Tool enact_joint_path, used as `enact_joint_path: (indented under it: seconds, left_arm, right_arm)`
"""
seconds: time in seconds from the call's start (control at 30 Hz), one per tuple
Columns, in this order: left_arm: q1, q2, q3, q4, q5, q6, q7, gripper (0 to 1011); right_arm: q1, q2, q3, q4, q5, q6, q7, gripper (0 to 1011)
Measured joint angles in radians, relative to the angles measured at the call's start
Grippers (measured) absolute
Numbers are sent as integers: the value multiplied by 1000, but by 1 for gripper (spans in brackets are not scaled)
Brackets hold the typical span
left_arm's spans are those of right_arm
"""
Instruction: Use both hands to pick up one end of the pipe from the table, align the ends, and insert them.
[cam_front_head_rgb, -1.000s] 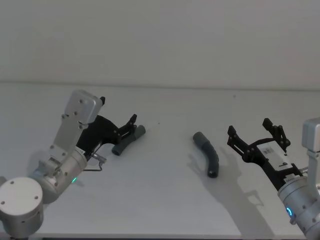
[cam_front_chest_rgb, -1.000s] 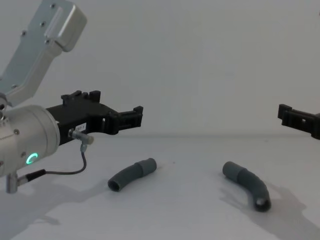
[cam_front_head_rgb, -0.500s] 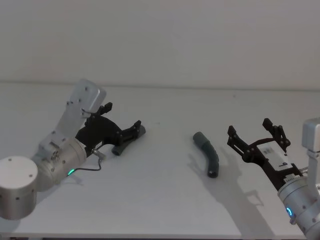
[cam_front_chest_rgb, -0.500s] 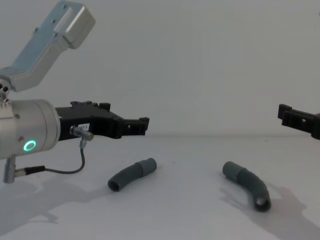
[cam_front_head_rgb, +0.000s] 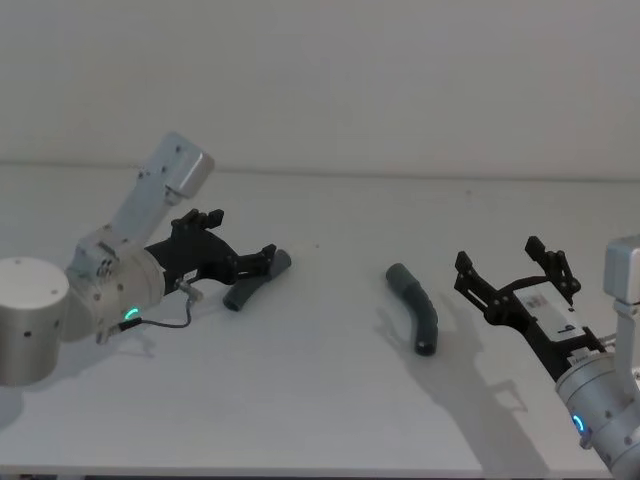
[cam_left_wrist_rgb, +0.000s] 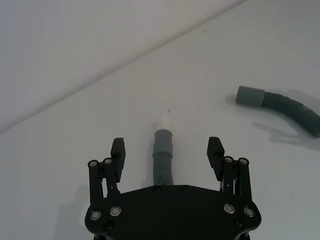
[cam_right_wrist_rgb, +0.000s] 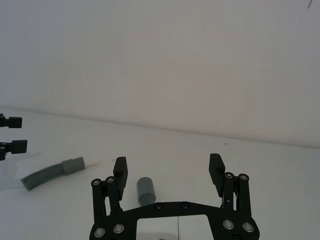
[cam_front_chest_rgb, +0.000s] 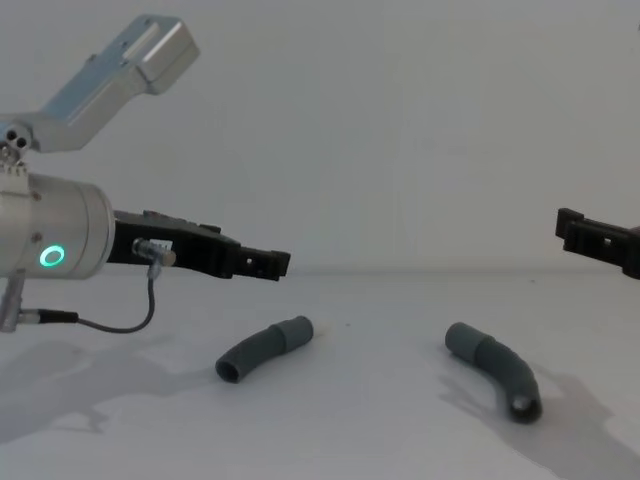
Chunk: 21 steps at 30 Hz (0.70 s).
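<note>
Bench (cam_front_chest_rgb: 380, 440): plain, matte, white-grey, flat. Two items lie on it, well apart.
1. Left pipe (cam_front_chest_rgb: 262, 349): short, curved, dark grey; ribbed middle, smooth cuffs (cam_front_chest_rgb: 295, 328), one with a white tip (cam_left_wrist_rgb: 164, 120).
2. Right pipe (cam_front_chest_rgb: 495, 368): same kind, curved; open end toward the near edge.

The left gripper (cam_front_chest_rgb: 265, 263) hangs with its jaws spread wide. Only the left pipe (cam_front_head_rgb: 255, 280) lies below and between its fingers, with room on either side. Ahead of the spread right gripper (cam_front_head_rgb: 500, 255) lies only the right pipe (cam_front_head_rgb: 418, 315). Bare table (cam_front_head_rgb: 330, 400) runs between the two pipes.
</note>
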<state>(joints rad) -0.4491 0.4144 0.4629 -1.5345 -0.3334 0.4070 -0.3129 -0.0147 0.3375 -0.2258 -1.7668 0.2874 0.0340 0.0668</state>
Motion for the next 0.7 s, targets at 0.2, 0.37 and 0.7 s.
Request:
enact_joint_path:
  seconds: [0.2,0.37,0.7]
  left_arm:
    - [-54,-3,12,50,-4,50,-43,1000]
    - [-92,-9,25,95,-7,76,-77,1000]
    - [-147,-30,52,178,0,89,-114,1000]
  right_arm:
    - [0,0,0,0,0,0,0,1000]
    - [0,0,0,0,0,0,0,1000]
    - [0,0,0,0,0,0,0,1000]
